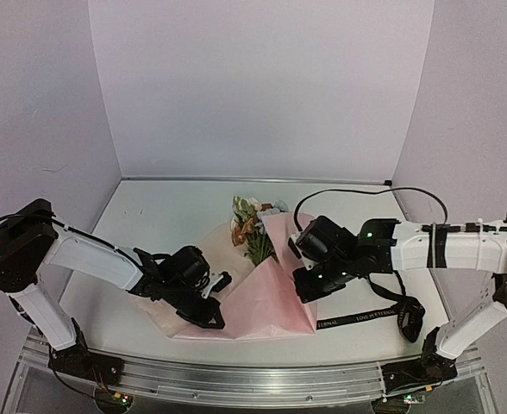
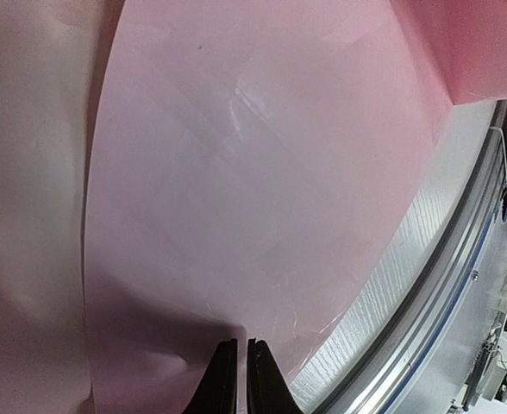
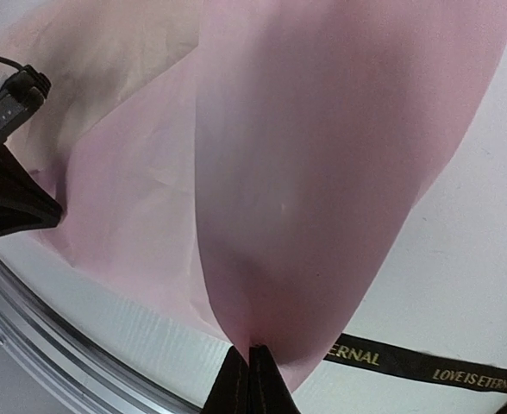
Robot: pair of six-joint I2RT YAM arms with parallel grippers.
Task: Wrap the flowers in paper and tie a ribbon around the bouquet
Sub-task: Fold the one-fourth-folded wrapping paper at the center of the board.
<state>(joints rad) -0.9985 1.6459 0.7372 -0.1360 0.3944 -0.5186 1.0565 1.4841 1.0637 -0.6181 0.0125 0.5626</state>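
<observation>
The pink paper (image 1: 262, 302) lies in the middle of the table, with the flowers (image 1: 250, 222) on its far part, blooms pointing to the back. My left gripper (image 1: 212, 316) is at the sheet's near left part, and its jaws (image 2: 237, 342) stand almost together, pinching a pucker of the paper (image 2: 236, 172). My right gripper (image 1: 310, 290) is shut on the right edge of the paper (image 3: 322, 172), which curves up from the jaws (image 3: 252, 349) as a lifted flap. The black ribbon (image 1: 366, 318) with gold lettering (image 3: 426, 366) lies flat to the right of the sheet.
The metal rail of the table's near edge (image 2: 447, 276) runs in front of both grippers (image 3: 29, 302). Part of the left arm (image 3: 8, 164) shows at the left of the right wrist view. White walls close in the back and both sides.
</observation>
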